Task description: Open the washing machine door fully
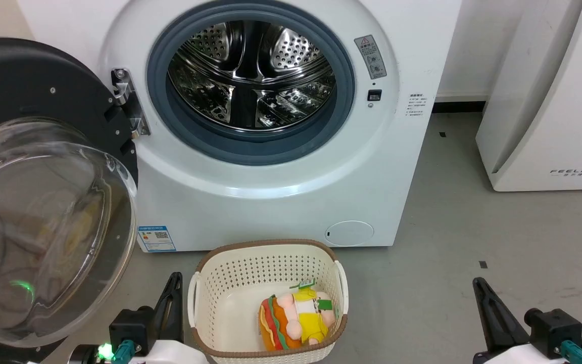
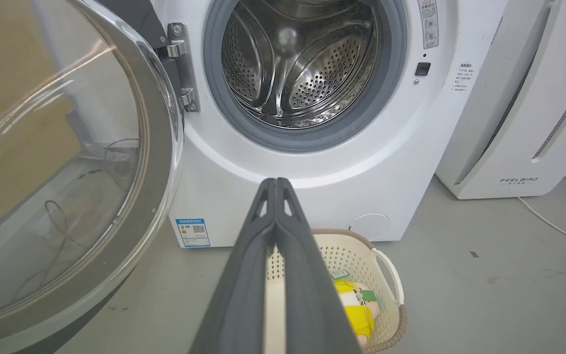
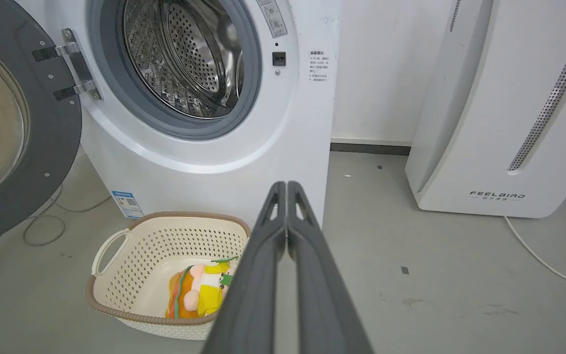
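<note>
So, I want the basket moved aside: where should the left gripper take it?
Probably by the white loop handle on the basket's left side, coming from above and outside: the loop stands off the perforated wall, leaving a gap for one finger, and lies nearest the left gripper.

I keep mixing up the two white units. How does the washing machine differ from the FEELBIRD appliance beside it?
The washing machine shows an open round mouth with a grey ring and steel drum; the FEELBIRD appliance has a closed front with a slanted perforated slot. The washing machine bears a blue sticker; the FEELBIRD appliance bears grey lettering. Both are white, standing on the floor.
</note>
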Controlling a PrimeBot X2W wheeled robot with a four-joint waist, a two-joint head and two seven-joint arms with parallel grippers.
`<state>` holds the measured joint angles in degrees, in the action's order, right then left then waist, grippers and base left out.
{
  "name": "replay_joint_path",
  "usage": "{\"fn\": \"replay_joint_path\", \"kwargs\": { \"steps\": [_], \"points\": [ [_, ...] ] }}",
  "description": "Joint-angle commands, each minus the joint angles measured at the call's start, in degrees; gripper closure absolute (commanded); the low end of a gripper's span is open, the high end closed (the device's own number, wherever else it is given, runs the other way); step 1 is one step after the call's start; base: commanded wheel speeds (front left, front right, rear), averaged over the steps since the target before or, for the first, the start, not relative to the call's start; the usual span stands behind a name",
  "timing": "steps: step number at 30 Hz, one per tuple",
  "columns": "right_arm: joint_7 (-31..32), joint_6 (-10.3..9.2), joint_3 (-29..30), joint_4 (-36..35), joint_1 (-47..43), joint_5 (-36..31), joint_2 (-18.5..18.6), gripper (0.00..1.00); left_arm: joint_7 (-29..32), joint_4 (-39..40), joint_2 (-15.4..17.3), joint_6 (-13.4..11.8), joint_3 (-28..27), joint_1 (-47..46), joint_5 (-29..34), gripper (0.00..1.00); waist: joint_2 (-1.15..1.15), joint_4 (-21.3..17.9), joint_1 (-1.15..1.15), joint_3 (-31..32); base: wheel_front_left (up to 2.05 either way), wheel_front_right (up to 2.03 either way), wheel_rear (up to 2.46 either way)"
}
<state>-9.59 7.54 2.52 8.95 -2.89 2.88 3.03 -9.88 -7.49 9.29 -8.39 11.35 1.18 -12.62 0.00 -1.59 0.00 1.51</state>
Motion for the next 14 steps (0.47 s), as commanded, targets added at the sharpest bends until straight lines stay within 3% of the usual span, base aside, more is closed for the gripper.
{"fn": "replay_joint_path", "kwargs": {
  "steps": [1,14],
  "points": [
    [0.28,-0.02,-0.15,-0.49,0.77,-0.46,-0.04,1.00,0.23,0.37,-0.43,0.31,-0.52,-0.34,0.72,1.00,0.00,0.02,0.00,-0.02,0.00,0.00,0.00],
    [1.65,-0.02,-0.50,-1.73,1.08,-0.82,-0.06,1.00,1.65,1.41,-1.31,1.50,-2.11,-0.47,2.47,1.00,0.00,0.25,0.00,-0.24,0.00,0.00,0.00]
  ]
}}
